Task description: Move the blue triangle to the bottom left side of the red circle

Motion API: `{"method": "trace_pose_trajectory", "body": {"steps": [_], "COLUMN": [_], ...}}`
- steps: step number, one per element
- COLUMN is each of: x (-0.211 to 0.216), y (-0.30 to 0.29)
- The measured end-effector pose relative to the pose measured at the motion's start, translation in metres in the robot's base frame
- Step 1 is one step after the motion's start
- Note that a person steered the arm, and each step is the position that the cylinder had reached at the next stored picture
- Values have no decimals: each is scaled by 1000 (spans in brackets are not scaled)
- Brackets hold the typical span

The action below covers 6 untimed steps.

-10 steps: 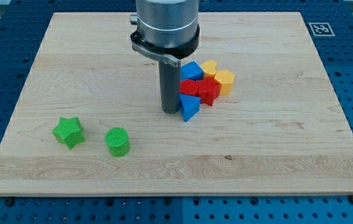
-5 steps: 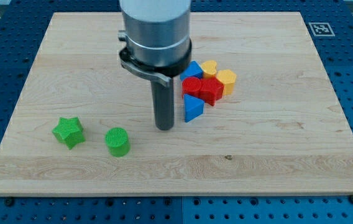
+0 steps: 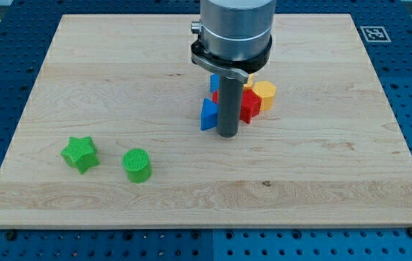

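My tip (image 3: 226, 134) rests on the wooden counter (image 3: 322, 167) just to the view's right of the blue triangle (image 3: 207, 115), touching it or nearly so. There is no claw on this arm, only the straight dark rod, so nothing opens, closes or is gripped. The triangle stands at the view's left edge of the cluster, its flat vertical side toward the view's left and its sloped faces tapering toward the rod — its long axis runs roughly top to bottom in the view. Behind the rod sit red blocks (image 3: 249, 106), largely hidden, so which one is the red circle cannot be told. A yellow block (image 3: 264, 94) lies to their right, a second blue block (image 3: 213, 83) peeks out above the triangle. Well apart, near the view's bottom left, stand a green star (image 3: 80, 154) and a green cylinder (image 3: 137, 165)
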<state>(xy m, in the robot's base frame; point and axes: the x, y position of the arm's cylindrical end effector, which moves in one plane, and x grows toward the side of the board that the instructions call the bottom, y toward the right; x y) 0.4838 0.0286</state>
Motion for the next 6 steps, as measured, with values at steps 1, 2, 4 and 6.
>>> {"method": "trace_pose_trajectory", "body": {"steps": [1,2,4,6], "x": [-1,-1,-2,55], "y": [4,0,-15,16]}}
